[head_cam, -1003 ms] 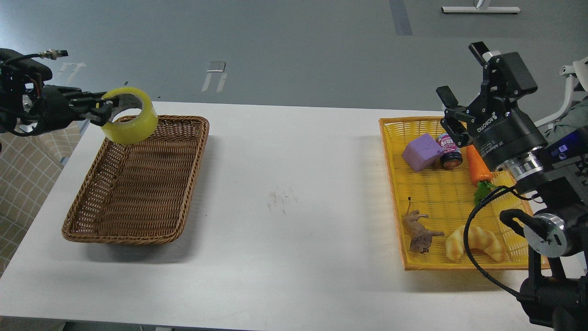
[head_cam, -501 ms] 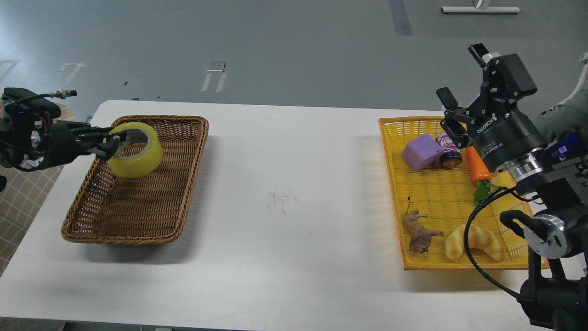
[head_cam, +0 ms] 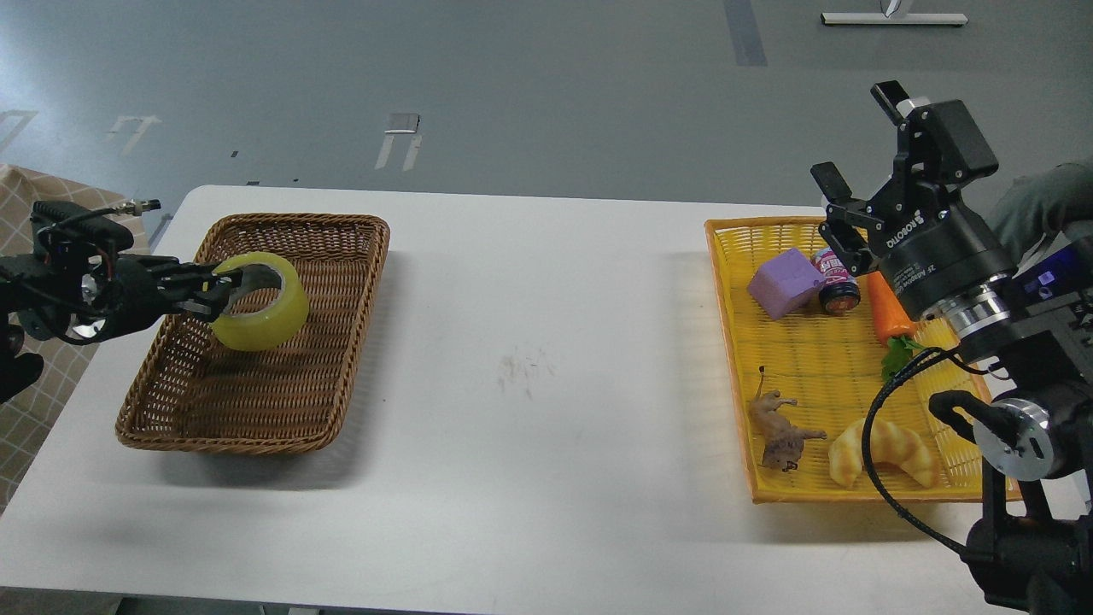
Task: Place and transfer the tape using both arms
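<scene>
Head view: left gripper [head_cam: 218, 293] fingers pinch wall of translucent yellow tape roll [head_cam: 260, 301], low inside brown wicker basket [head_cam: 341, 342]; right gripper [head_cam: 841, 213] fingers spread, idle; seat roll flat, then release

1. "ROBOTIQ" in white on the right gripper [head_cam: 854, 162].
2. There's smaller white print on that gripper's round body, too small to read.
3. The little jar [head_cam: 835, 275] has a pink label, unreadable.
</scene>
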Tool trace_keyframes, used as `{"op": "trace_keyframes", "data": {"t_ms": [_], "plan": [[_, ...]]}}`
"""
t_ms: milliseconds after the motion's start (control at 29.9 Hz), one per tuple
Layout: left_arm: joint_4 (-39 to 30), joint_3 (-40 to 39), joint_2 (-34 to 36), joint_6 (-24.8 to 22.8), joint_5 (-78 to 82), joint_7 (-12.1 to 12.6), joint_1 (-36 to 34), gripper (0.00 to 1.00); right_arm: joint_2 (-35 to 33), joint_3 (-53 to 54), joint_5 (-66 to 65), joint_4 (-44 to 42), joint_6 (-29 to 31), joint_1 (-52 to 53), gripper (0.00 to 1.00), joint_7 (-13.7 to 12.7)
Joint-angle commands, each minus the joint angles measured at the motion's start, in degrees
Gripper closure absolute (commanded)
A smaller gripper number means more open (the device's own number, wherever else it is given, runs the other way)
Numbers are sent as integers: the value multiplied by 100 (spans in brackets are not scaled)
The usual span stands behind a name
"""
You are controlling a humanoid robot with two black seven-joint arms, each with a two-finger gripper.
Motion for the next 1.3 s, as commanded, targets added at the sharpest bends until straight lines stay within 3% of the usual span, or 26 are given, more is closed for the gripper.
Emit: {"op": "trace_keyframes", "data": {"t_ms": [0, 167, 301, 368, 468, 668, 869, 1036, 1270], "plan": [[14, -29, -39, 11, -58, -1, 65, 90, 0, -1, 0, -1, 0, -8, 0, 0], [-13, -3, -48, -6, -533, -1, 153, 51, 0, -1, 9, -1, 0, 1, 0, 9], [-66, -3, -39, -50, -542, -1, 206, 41, 0, 8, 9, -1, 0, 1, 0, 9], [-74, -12, -31, -50, -586, -1, 233, 23, 0, 8, 9, -9, -9, 1, 0, 9], [-74, -73, -22, -50, -848, -1, 224, 3, 0, 8, 9, -18, -9, 1, 0, 9], [-74, -117, -48, -24, -2184, -1, 14, 2, 0, 8, 9, -18, -9, 1, 0, 9], [-329, -179, -479, -24, -4688, -1, -505, 2, 0, 8, 18, -53, -9, 45, 0, 9], [-943, -275, -795, -76, -5989, -1, -760, 2, 0, 8, 26, -53, -9, 89, 0, 9], [-2262, -1031, -743, -428, -6141, -1, -743, 2, 0, 8, 26, -97, -9, 63, 0, 9]]}}
